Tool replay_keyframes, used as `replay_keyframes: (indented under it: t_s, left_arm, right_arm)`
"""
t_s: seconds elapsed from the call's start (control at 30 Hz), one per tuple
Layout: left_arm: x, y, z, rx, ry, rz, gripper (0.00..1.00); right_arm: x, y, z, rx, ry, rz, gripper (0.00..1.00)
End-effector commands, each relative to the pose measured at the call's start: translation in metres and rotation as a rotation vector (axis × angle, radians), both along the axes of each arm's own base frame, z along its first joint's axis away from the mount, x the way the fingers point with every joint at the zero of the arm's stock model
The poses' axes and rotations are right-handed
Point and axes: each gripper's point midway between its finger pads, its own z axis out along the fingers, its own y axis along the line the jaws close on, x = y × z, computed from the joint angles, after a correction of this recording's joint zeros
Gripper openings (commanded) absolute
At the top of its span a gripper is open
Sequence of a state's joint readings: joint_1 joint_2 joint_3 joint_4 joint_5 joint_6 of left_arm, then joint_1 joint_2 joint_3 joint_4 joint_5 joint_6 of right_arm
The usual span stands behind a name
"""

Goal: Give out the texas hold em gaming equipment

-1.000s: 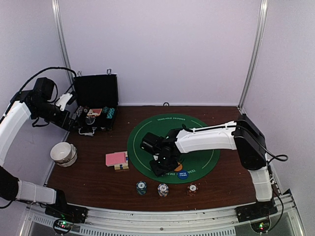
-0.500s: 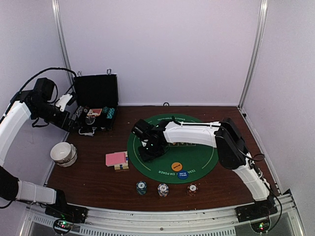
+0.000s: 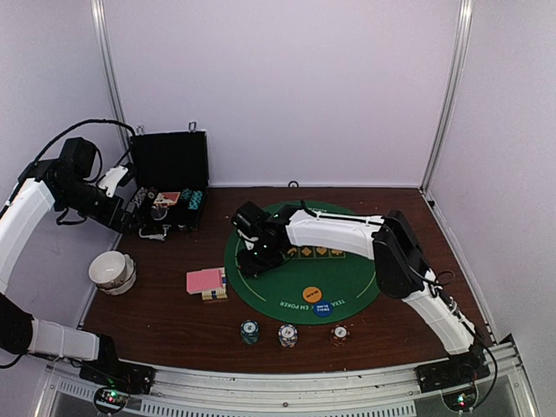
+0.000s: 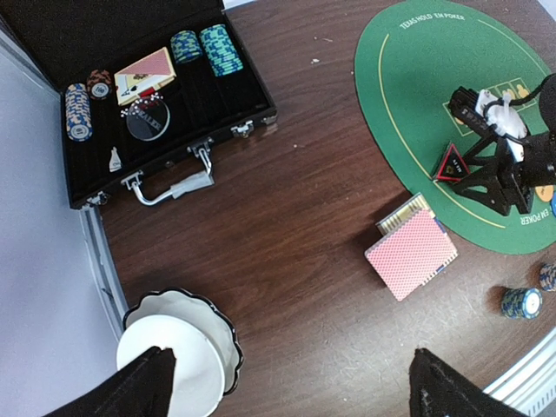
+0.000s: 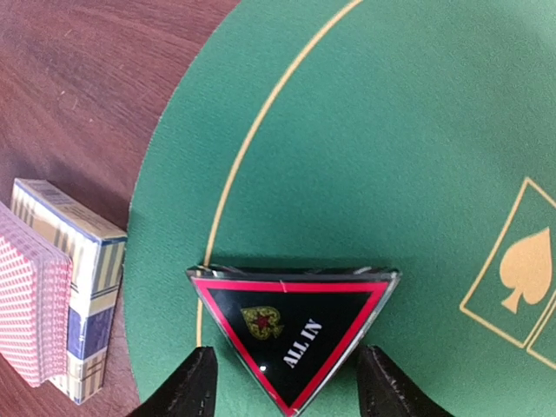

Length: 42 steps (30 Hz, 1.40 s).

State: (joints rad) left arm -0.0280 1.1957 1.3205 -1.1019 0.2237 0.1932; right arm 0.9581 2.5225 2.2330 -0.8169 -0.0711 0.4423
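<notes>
**Where the red-black triangle marker [image 5: 294, 339] lies: on the green mat [image 5: 391, 130], between the parted jaws of the right gripper [image 5: 288, 387]**

Since it lies flat and face up, the marker is read whole in the right wrist view: a black face, a red border line, a small red-and-gold emblem and the white words ALL IN. Its point is turned toward the wrist. Its straight, widest edge is turned away and runs crosswise, parallel to the line from finger to finger. The marker is placed close to the mat's left edge, with one corner at the yellow ring line. One finger of the right gripper is set on each side of the point; contact with the slanted edges cannot be made out.

Just off the mat's left edge, on the table [image 4: 287, 217], the pink-red-backed cards [image 5: 30, 295] are laid over a striped box [image 5: 91, 304]. An orange disc [image 3: 311, 294] and a blue disc [image 3: 322, 308] are seen by the mat's near edge. Three chip stacks [image 3: 287, 334] are lined along the table's near edge.

The left gripper [image 4: 291, 382] is held wide open above the table's left side, over a white bowl [image 4: 174, 347]. The open black case [image 4: 234, 95] is set at the far left corner.
</notes>
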Motion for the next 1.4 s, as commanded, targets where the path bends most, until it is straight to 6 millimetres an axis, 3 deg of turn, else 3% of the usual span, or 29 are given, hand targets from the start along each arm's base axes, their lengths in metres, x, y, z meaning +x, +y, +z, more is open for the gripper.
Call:
replay_keyframes:
  t_s: [0.0, 0.1, 0.23, 0.5, 0.73, 1.03, 1.37]
  left_arm:
    - [-0.003, -0.002, 0.001, -0.001, -0.002, -0.022, 0.98]
    - [-0.003, -0.002, 0.002, 0.002, -0.004, -0.023, 0.98]
    - [-0.003, -0.003, 0.004, -0.003, -0.006, -0.025, 0.97]
    - [-0.004, -0.005, 0.006, -0.012, -0.001, -0.035, 0.98]
    - [-0.005, -0.008, 0.01, -0.03, -0.003, -0.042, 0.97]
    - [-0.003, -0.008, 0.016, -0.032, -0.015, -0.041, 0.98]
    - [0.0, -0.008, 0.018, -0.03, -0.014, -0.043, 0.98]
  right_arm:
    - [-0.001, -0.017, 0.045, 0.007, -0.054, -0.01, 0.62]
    - [-0.009, -0.04, 0.062, -0.016, -0.077, -0.036, 0.69]
    - [-0.025, -0.088, 0.066, -0.081, -0.095, -0.111, 0.79]
    - [-0.065, -0.152, 0.045, -0.143, -0.022, -0.238, 0.93]
    - [-0.082, -0.16, 0.017, -0.14, 0.056, -0.267, 0.94]
    - [-0.085, -0.155, -0.005, -0.148, 0.103, -0.264, 0.8]
    - [-0.088, -0.156, -0.016, -0.162, 0.132, -0.265, 0.74]
